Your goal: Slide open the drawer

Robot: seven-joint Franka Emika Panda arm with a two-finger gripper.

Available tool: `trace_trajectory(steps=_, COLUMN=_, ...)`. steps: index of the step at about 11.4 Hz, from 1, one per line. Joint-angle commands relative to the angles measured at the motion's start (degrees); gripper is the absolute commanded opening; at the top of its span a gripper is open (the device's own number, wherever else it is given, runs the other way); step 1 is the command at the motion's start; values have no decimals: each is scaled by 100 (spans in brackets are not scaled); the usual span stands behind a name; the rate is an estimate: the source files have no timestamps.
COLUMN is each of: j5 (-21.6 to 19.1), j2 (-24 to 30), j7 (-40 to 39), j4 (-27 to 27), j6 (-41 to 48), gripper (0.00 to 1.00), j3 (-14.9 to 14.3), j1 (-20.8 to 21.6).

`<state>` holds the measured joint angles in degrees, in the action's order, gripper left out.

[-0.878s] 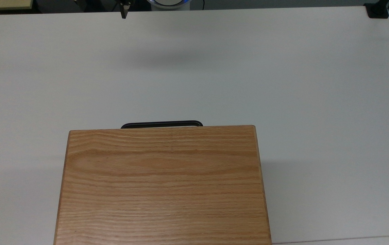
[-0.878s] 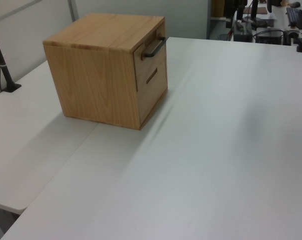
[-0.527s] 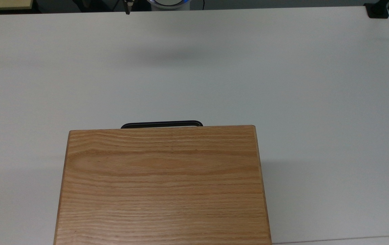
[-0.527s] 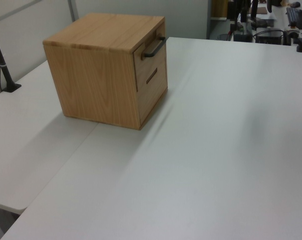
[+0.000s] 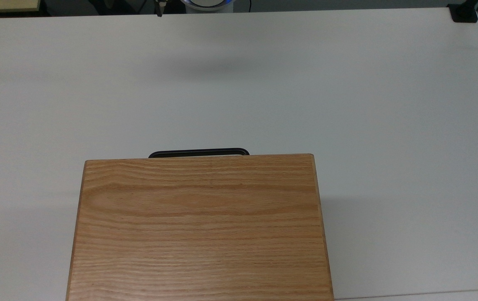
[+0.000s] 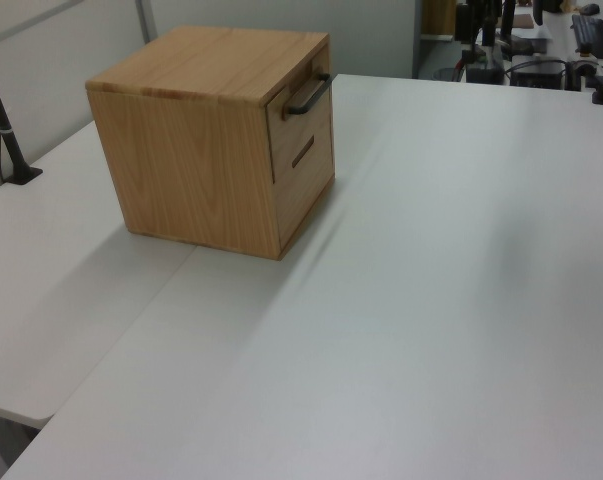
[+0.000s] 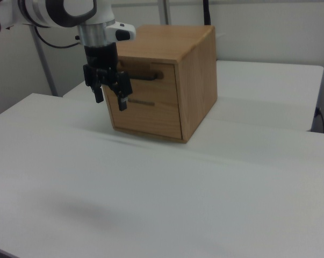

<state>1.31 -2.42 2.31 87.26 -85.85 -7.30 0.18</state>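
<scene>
Oak drawer unmoved; hand has shifted slightly, open.

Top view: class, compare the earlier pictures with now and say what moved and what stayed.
The hand drew back toward the top view's top edge, so less of it shows over the table. It took hold of nothing. The drawer stayed shut, its handle unmoved.
</scene>
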Motion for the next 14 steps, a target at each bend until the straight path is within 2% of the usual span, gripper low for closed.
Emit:
trace_trajectory(steps=1, j5=1, j2=58, j7=-117, j4=36, j6=139, gripper=100, j3=18, j1=34)
trace_trajectory(steps=5, j5=27, j2=31, j7=-204, j4=37, j6=113, gripper=100, j3=27, j1=34)
trace_trajectory(steps=9, j5=36, j2=22, j7=-697, j4=19, j6=86, gripper=100, j3=18, j1=17)
trace_trajectory(steps=14, j5=-43, j2=-13, j7=-435, j4=19, j6=33, gripper=100, j3=27, j1=26)
